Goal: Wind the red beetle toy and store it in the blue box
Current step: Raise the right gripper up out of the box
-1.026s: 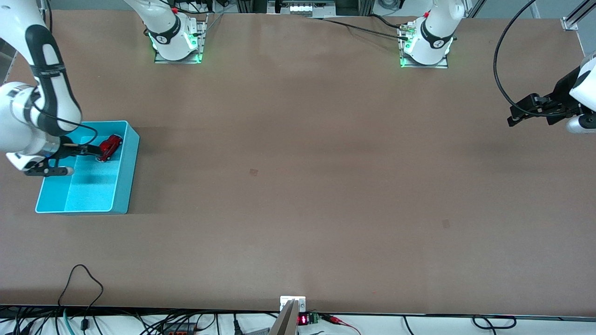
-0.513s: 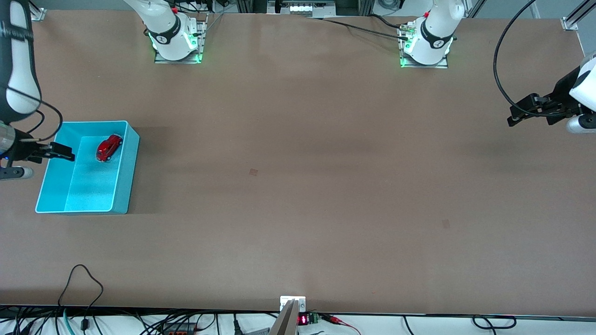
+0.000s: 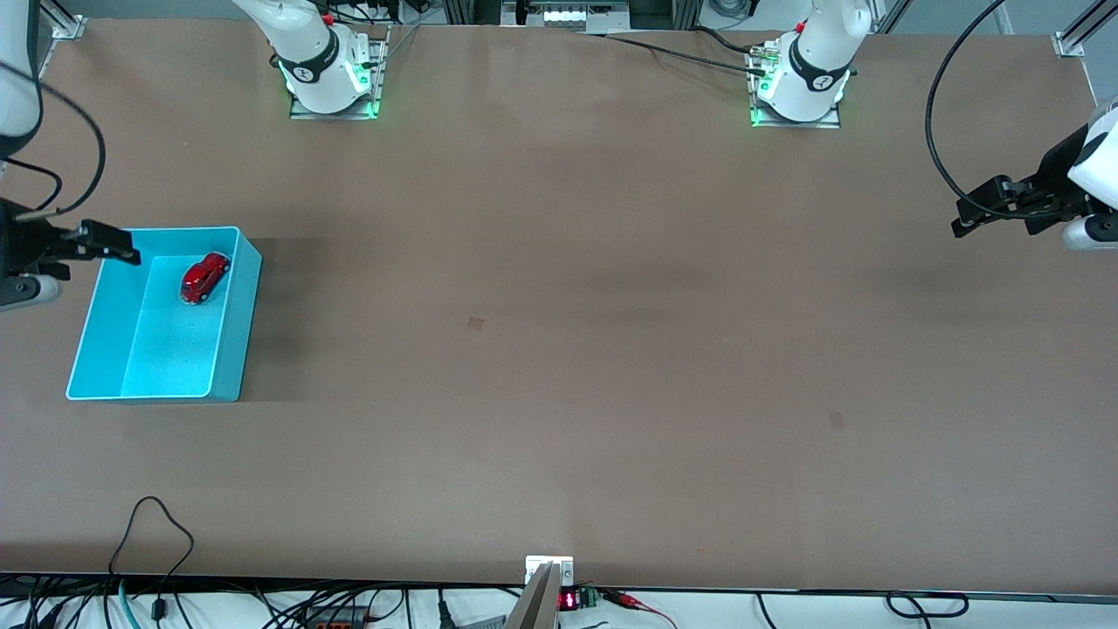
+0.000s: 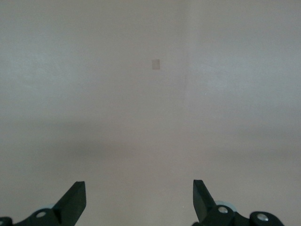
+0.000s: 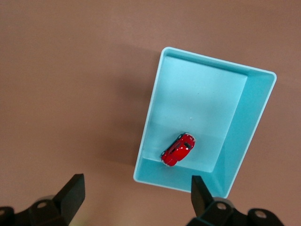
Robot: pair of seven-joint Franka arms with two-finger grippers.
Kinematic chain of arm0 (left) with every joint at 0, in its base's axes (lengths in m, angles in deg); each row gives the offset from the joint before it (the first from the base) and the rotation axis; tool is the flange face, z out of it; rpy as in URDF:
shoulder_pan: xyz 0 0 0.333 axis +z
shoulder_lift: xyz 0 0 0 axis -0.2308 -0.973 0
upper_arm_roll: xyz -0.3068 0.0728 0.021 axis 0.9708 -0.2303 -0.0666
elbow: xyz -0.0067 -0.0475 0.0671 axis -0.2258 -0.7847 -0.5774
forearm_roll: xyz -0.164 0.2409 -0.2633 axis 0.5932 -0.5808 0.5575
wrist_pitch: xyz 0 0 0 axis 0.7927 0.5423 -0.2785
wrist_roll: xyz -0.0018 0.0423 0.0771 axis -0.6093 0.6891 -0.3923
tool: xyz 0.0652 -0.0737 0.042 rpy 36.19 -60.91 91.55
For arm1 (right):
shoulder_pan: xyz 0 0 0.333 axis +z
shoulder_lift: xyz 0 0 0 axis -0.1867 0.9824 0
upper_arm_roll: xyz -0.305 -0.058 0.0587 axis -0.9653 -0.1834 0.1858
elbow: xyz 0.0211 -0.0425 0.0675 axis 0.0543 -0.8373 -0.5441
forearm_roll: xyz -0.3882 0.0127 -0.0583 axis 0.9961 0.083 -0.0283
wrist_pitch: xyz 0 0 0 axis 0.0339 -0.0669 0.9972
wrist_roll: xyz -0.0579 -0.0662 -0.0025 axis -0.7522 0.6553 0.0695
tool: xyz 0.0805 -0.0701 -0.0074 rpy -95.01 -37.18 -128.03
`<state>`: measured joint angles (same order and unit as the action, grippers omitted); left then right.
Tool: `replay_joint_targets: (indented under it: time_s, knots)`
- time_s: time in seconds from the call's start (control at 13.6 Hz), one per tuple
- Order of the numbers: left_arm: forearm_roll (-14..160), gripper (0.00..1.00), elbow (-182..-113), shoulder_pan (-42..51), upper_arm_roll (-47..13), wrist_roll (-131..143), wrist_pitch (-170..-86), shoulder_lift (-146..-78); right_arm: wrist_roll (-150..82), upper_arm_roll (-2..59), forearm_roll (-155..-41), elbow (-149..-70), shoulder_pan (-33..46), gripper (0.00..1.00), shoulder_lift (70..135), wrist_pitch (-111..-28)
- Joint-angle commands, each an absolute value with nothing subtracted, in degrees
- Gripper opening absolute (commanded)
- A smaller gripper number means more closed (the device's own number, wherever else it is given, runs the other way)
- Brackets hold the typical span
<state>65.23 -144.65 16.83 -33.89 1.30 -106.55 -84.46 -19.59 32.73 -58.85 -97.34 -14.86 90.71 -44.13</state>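
My right claw [image 3: 118, 249] hangs apart and empty beside the box [image 3: 229, 349]; the beetle [image 3: 204, 277] lies inside it, below me. My left claw [image 3: 974, 212] waits apart over bare table [image 3: 559, 349].

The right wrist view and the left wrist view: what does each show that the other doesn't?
Only the right wrist view shows the car lying in the box, with the right hand open above them. Only the left wrist view shows the left hand, open over bare table with a small pale mark. Both show the brown table.
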Motion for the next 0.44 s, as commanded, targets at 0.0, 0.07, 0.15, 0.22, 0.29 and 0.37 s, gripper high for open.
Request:
replay_joint_targets:
  time_s: [0.0, 0.07, 0.15, 0.22, 0.29, 0.37]
  knots:
    - [65.68, 1.0, -144.42, 17.04, -33.77, 0.32, -105.94, -84.07, -23.51, 34.59, -58.01, -94.8, -15.06, 1.0, 88.88, -39.96]
    - [65.68, 1.0, -144.42, 17.04, -33.77, 0.32, -105.94, -83.99, -23.87, 34.59, -58.11, -94.8, -14.8, 1.0, 88.35, -39.87]
    - [65.68, 1.0, -144.42, 17.04, -33.77, 0.32, -105.94, -84.07, -23.96, 34.5, -58.02, -94.89, -14.02, 1.0, 88.0, -39.87]
    - [65.68, 1.0, -144.5, 17.12, -33.86, 0.32, -105.94, -84.07, -23.96, 34.24, -58.02, -95.06, -13.66, 1.0, 87.82, -39.87]
    - [65.68, 1.0, -144.5, 17.13, -33.86, 0.32, -105.94, -84.07, -23.96, 34.15, -58.11, -95.15, -13.66, 1.0, 87.56, -39.87]
    - [65.68, 1.0, -144.5, 17.13, -33.86, 0.32, -105.94, -84.07, -23.87, 34.07, -58.11, -95.24, -13.66, 1.0, 87.55, -39.87]
